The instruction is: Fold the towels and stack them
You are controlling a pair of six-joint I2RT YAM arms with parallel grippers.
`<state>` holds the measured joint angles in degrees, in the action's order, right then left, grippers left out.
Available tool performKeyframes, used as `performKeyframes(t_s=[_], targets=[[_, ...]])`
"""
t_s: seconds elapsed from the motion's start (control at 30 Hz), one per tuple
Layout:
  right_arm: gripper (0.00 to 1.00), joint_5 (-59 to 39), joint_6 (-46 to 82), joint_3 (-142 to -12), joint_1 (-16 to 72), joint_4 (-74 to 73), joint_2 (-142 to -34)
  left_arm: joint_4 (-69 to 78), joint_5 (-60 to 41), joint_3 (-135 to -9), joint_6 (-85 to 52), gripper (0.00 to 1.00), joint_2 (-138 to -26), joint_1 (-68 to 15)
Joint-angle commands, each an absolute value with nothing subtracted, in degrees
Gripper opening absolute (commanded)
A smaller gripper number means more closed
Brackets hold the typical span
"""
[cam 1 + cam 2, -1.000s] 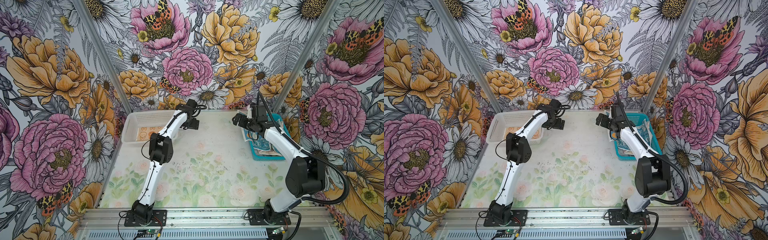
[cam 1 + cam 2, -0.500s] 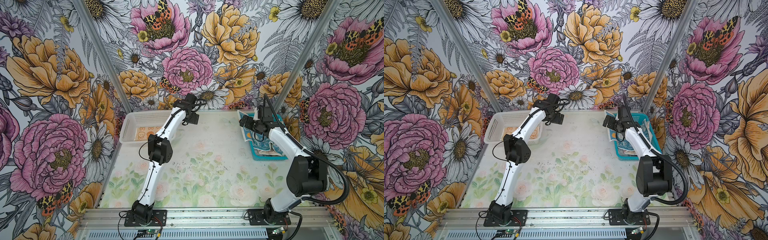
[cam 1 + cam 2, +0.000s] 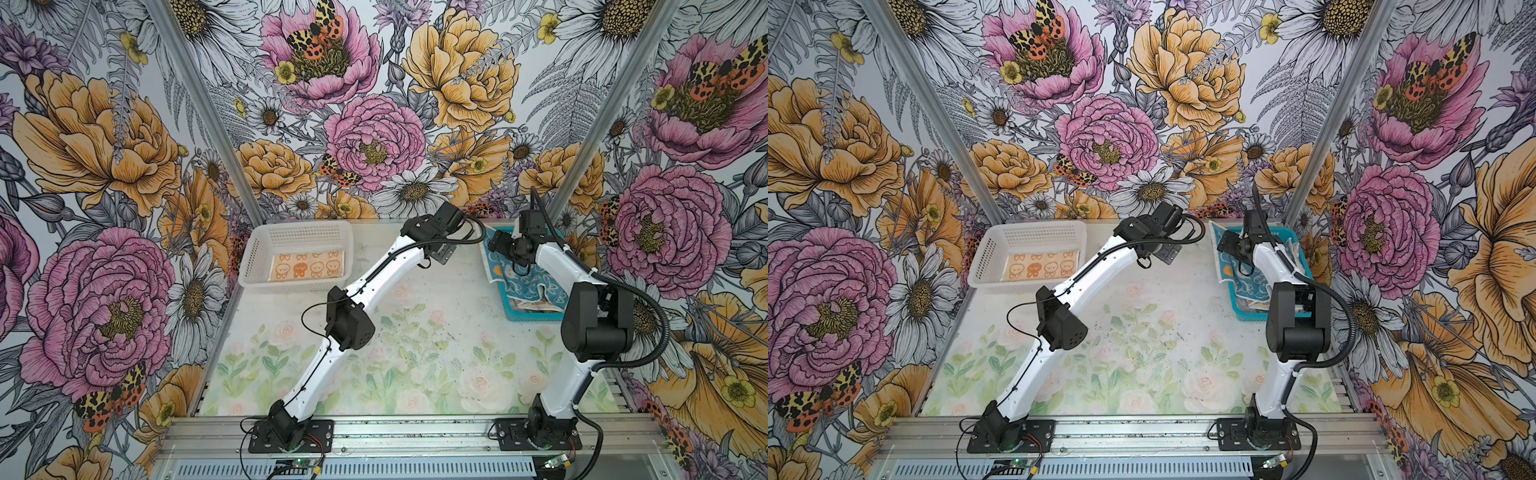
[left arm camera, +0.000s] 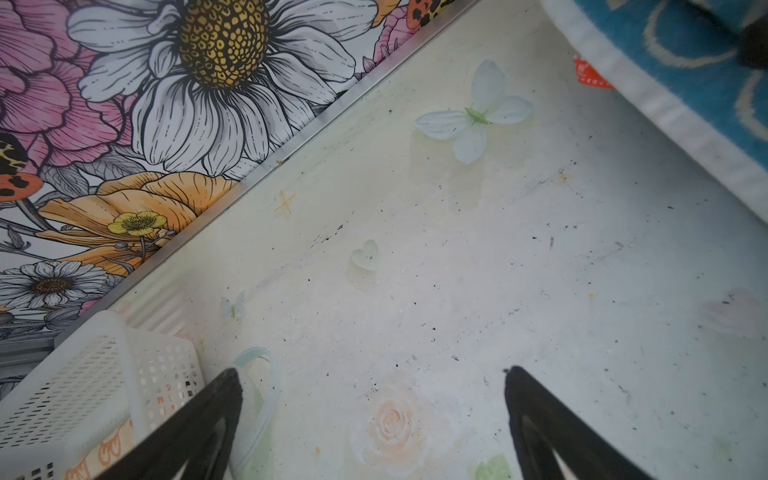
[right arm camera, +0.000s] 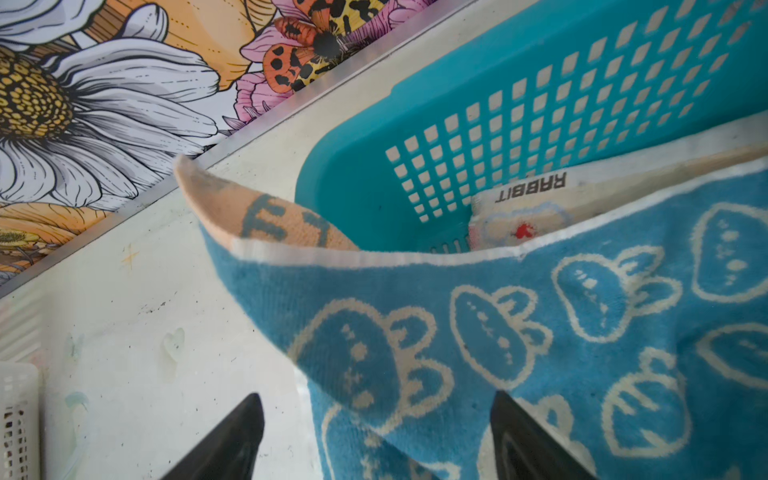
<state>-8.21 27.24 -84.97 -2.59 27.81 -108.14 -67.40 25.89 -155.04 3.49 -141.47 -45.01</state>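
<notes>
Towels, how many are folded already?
One looks done: the orange towel lies flat in the white basket. In hand: the right gripper, jaws open, is at the blue towel draped over the teal basket. To do: folding it, plus a cream towel inside. The left gripper is open, empty.

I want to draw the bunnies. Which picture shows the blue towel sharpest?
Right wrist view: blue towel bunnies crisp, fingers at the edge soft. Left wrist view: only its blurry corner. Both top views: towel small, partly behind the arm.
</notes>
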Motion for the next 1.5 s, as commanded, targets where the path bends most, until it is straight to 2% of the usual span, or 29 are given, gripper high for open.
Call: performKeyframes(t_s=[0.0,0.13,0.2,0.37,0.43,0.73,0.97,1.2,1.3,1.47], targets=[[0.75,-8.22,26.74,-89.07,-2.34,27.65,-110.61,-63.99,29.48,-155.98,4.5,0.99,-142.42,-43.55],[0.54,-8.09,26.64,-90.69,-2.19,27.51,-111.87,-62.38,32.62,-156.07,3.28,0.99,-142.8,-43.55],[0.38,-8.0,26.47,-91.26,-2.13,27.52,-112.14,-61.47,33.38,-156.08,3.18,0.99,-142.75,-43.37],[0.06,-8.42,25.77,-92.2,-2.15,27.67,-112.36,-60.82,32.69,-156.7,2.9,0.99,-142.52,-43.15],[0.01,-9.07,25.84,-92.37,-2.05,27.81,-111.73,-60.86,31.46,-156.28,2.05,0.99,-141.75,-43.2],[0.0,-9.16,24.28,-93.54,3.25,33.07,-101.03,-60.83,31.34,-148.42,-4.83,0.99,-132.68,-42.46],[0.0,-8.55,25.34,-95.37,14.89,37.13,-91.11,-57.87,28.01,-129.35,-12.75,0.99,-116.32,-40.17],[0.0,-8.19,27.28,-102.53,26.37,40.88,-86.32,-47.19,21.36,-100.72,-20.05,0.99,-89.62,-33.06],[0.0,-8.6,27.07,-107.39,30.69,41.74,-86.39,-44.66,19.09,-93.06,-21.17,0.99,-81.61,-29.84],[0.0,-8.47,27.96,-107.43,29.08,41.58,-88.89,-44.64,16.95,-88.42,-21.87,0.99,-77.68,-26.65]])
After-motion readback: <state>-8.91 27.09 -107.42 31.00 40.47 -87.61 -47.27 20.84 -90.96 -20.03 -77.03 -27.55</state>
